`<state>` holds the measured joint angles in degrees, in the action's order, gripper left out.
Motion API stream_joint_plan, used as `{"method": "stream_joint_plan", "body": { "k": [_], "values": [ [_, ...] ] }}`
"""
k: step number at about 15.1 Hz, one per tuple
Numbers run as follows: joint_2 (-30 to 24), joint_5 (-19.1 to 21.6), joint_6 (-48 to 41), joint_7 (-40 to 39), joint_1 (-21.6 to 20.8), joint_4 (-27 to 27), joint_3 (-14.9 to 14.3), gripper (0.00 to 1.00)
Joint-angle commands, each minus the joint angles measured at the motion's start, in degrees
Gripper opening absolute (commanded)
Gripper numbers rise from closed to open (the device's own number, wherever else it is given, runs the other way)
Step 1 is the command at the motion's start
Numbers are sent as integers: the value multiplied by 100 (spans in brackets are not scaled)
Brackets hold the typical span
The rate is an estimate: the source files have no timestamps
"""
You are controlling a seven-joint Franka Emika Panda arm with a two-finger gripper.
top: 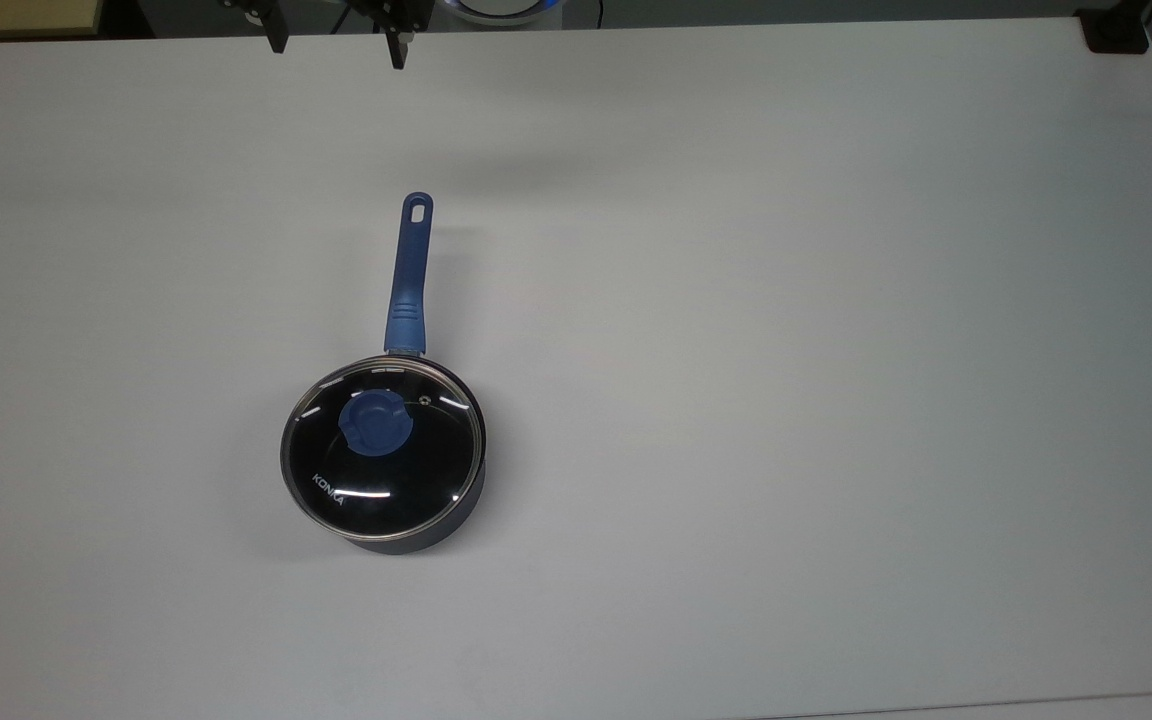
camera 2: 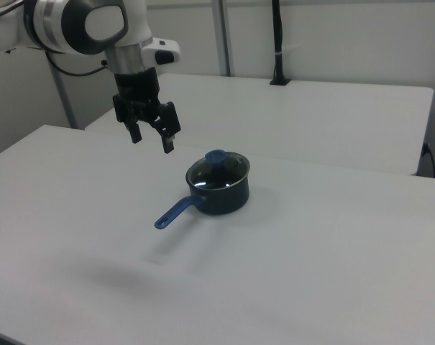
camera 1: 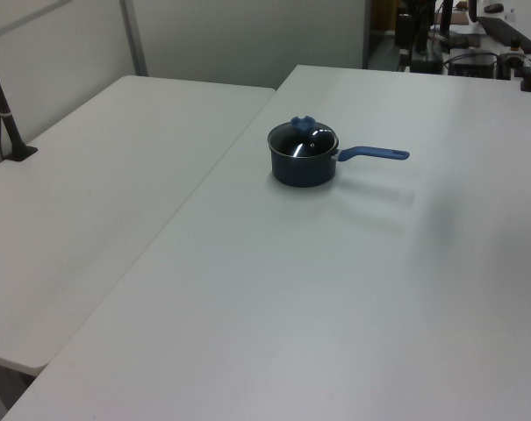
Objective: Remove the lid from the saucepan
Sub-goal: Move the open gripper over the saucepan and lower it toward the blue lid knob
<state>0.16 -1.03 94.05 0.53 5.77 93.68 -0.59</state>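
One pan (top: 383, 455) sat on the white table (top: 836, 350), its glass lid (top: 381, 490) still on. Well apart, the pincer (camera 2: 151, 139) hung open and empty. Rigid, slick and breakable, the lid looked best gripped by its blue knob (top: 375, 422)

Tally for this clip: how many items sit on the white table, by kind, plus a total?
Saucepan: 1, dark body with a long blue handle
Lid: 1, clear glass with a blue knob, seated on the saucepan
Total: 2
The hand hangs open above the table, holding nothing.
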Motion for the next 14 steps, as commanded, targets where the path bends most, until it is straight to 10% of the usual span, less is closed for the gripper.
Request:
{"method": "stream_joint_plan", "body": {
  "k": [1,9,14],
  "values": [
    [-69,216,-107,-27,-15,36,-73,100],
    [580,437,33,667,-14,-640,-73,100],
    [1196,341,1737,1983,-14,-773,-82,100]
  ]
}}
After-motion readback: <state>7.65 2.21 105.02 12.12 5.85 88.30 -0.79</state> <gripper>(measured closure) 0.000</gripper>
